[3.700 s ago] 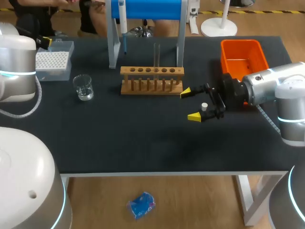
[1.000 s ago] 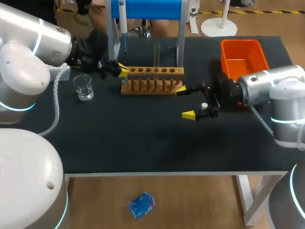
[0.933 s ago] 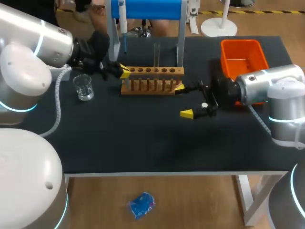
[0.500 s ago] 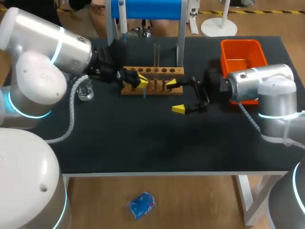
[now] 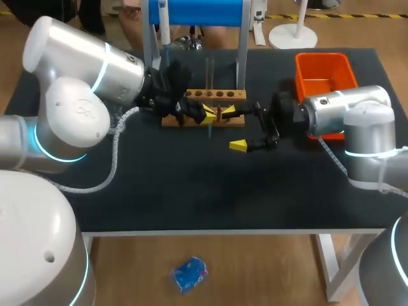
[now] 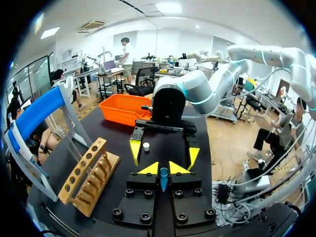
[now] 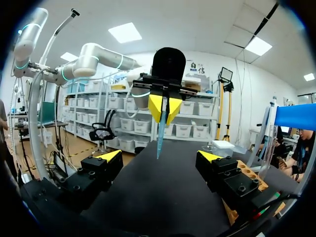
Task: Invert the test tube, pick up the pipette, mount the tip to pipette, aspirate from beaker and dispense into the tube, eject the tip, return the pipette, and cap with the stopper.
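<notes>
Left arm (image 5: 95,70) advanced, jaws gripping tip (image 6: 163,178)

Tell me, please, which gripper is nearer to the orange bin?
Right. The right gripper, open, is off the rack's right end, with the bin just behind its wrist. The left gripper, shut on a blue tip, is farther away, before the rack's middle.

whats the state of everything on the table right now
left gripper: jaws shut on the blue tip
right gripper: jaws open, empty
test tube: standing in the rack
pipette: hanging on the stand
stopper: loose on the table
</notes>
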You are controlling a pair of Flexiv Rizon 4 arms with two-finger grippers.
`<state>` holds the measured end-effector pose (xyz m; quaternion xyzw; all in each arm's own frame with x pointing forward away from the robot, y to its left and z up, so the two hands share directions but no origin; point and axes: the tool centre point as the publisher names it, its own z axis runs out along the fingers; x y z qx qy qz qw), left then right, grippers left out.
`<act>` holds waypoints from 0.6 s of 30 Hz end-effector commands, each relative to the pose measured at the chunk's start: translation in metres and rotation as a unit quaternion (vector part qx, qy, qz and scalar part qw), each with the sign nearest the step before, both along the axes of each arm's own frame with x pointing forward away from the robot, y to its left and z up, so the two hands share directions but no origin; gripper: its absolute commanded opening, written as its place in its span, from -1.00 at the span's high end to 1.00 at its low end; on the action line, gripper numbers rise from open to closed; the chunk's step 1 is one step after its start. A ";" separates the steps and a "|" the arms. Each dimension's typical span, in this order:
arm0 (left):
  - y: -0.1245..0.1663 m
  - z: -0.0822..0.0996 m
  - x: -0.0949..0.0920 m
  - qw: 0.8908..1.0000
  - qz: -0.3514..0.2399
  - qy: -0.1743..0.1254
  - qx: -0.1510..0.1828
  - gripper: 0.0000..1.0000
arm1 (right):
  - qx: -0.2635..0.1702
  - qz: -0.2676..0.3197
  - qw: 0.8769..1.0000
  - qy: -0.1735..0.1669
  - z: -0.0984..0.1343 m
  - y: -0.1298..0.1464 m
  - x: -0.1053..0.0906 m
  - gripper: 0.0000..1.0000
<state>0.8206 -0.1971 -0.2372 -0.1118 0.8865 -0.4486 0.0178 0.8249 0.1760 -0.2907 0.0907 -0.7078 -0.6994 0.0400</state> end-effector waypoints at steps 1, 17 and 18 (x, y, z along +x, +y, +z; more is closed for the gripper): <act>-0.010 -0.005 0.004 1.000 0.000 0.001 -0.001 1.00 | 0.001 0.000 1.000 0.000 -0.001 -0.001 0.000 -1.00; -0.024 -0.008 0.012 1.000 -0.010 -0.003 -0.003 1.00 | 0.007 0.006 1.000 0.001 -0.001 0.003 -0.002 -1.00; -0.024 -0.008 0.013 1.000 -0.010 -0.003 -0.003 1.00 | 0.007 0.008 1.000 0.001 -0.001 0.003 -0.001 -1.00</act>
